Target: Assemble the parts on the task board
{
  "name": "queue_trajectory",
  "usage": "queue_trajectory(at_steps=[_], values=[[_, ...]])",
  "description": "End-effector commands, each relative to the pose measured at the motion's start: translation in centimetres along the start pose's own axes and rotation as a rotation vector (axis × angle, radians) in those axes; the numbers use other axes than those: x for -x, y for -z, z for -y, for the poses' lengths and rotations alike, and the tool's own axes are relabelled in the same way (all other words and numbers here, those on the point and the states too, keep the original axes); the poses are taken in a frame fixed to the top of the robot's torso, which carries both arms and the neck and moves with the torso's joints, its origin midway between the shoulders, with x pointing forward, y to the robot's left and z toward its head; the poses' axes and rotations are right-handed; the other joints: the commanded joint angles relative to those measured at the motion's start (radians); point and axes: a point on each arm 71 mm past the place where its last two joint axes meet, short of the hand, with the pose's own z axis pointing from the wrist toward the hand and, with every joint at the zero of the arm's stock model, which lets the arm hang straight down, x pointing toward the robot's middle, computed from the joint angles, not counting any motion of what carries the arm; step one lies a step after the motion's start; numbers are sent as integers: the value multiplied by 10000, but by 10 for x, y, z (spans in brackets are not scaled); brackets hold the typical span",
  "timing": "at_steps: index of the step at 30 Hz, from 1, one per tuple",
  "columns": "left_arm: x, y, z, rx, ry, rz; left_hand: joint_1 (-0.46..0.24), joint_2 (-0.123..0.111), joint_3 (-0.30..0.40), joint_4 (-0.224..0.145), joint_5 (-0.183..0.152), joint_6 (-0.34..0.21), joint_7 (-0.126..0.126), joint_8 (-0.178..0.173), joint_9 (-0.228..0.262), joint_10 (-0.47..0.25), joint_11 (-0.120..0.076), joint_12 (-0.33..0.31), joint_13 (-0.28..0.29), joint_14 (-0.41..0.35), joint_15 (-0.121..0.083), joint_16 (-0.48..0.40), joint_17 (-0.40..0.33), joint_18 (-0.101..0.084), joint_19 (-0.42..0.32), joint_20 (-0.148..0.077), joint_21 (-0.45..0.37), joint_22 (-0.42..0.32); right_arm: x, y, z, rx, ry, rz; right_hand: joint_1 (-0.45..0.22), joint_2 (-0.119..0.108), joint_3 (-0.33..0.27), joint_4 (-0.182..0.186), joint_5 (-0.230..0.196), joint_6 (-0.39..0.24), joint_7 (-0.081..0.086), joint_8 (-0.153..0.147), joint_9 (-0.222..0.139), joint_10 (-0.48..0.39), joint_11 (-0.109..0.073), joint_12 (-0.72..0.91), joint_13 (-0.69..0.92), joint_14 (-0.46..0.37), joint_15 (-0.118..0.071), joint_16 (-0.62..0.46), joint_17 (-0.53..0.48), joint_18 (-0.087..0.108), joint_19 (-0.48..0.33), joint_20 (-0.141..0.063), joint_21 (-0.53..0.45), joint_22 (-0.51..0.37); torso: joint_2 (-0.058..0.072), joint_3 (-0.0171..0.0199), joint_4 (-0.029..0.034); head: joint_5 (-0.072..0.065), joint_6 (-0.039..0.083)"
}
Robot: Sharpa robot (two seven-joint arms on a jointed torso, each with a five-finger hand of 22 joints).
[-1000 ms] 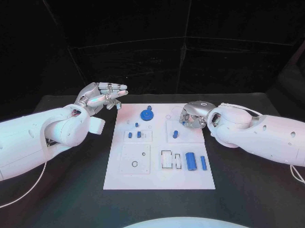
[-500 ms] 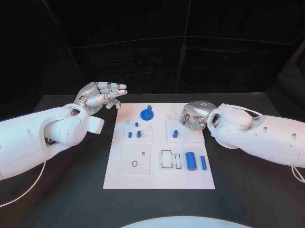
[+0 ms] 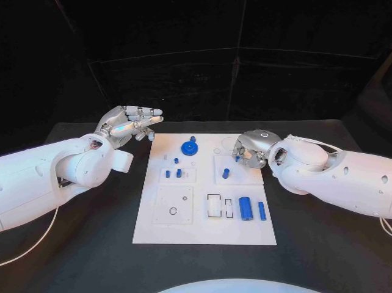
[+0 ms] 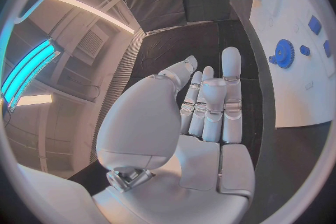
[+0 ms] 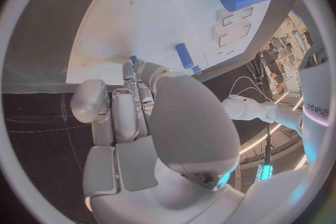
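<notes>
My left hand (image 3: 130, 124) hung empty beside the task board's (image 3: 205, 226) far corner, fingers straight and slightly apart. My right hand (image 3: 251, 149) curled over the board's opposite edge; I couldn't tell whether it held anything. A blue gear (image 3: 189, 147) lay between them.

The task board (image 3: 205, 229) lies in the middle of the table (image 3: 72, 256); a gear (image 3: 189, 147) sits at its far end, left of centre; two small pegs (image 3: 172, 173) stand nearer, left of a third peg (image 3: 224, 173); a cylinder (image 3: 245, 207) and a thin pin (image 3: 261, 209) lie side by side near the right edge; the left hand (image 3: 130, 124) hangs off the board's far left corner; the right hand (image 3: 250, 149) is over its far right part.
</notes>
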Motion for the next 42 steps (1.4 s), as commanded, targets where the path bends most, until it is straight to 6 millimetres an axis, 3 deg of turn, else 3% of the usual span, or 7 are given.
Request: queue_trajectory(at_steps=[1,13,22,27,33,37,42], values=[[-1,0,2,-110,117,-156,42,-17,18,-61,24,-74,4,-50,-12,-85,10,36,-11,-31,42,-7,-4,49,-5,47,-35,-9,4,1,-1,30,30,384,-73,-1,66,-7,-59,63,-20,-18,2,41,1,10,-17,429,-50,61,10,-91,96,-8,26,14,4,-2,4,-16,3],[2,0,2,-107,94,-96,38,-19,13,-72,22,-116,20,-48,-12,-136,26,51,-13,-36,55,0,-10,48,-2,58,-42,-13,10,17,-6,229,-116,544,-165,-17,121,-64,-114,103,-40,-4,9,73,-14,26,-16,432,-57,75,9,-114,146,-15,103,154,-4,-3,-4,-34,5],[2,0,2,-106,85,-73,34,-18,11,-73,22,-127,24,-47,-12,-149,30,55,-14,-37,59,3,-11,48,-1,60,-43,-14,32,26,-33,936,-365,1060,-191,-25,146,-96,-114,127,-48,5,14,93,-22,35,-15,432,-63,77,1,-139,201,-21,178,295,4,-14,26,-36,31],[3,1,2,-106,79,-60,34,-18,11,-73,22,-127,24,-47,-12,-149,30,55,-14,-37,59,3,-11,48,-1,60,-43,-14,39,29,-49,1360,-474,1240,-191,-25,146,-96,-114,127,-48,5,14,93,-22,35,-15,432,-63,77,1,-139,201,-21,178,295,4,-10,8,37,25],[2,0,1,-109,81,-69,31,-18,8,-74,21,-140,29,-46,-12,-166,34,60,-15,-34,63,11,-3,48,0,63,-45,-16,41,26,-69,1892,-648,1259,-199,-29,157,-111,-110,134,-50,6,14,100,-25,38,-14,433,-67,79,0,-142,208,-24,190,314,10,-16,-2,242,-6],[1,-1,1,-113,88,-91,31,-18,8,-74,21,-140,29,-46,-12,-166,34,60,-15,-34,63,11,-3,48,0,63,-45,-16,40,18,-86,2339,-752,1151,-201,-30,161,-116,-108,135,-51,6,15,100,-25,38,-15,435,-67,87,11,-143,210,-25,193,317,23,-9,-2,570,1],[2,-2,1,-114,74,-60,30,-18,8,-74,21,-141,30,-46,-12,-168,35,61,-15,-34,64,11,-3,48,0,64,-45,-16,33,9,-106,2859,-888,993,-213,-25,187,-145,-81,129,-48,-1,12,97,-24,35,-17,434,-69,83,-4,-143,211,-28,198,321,11,-5,7,887,-114]])
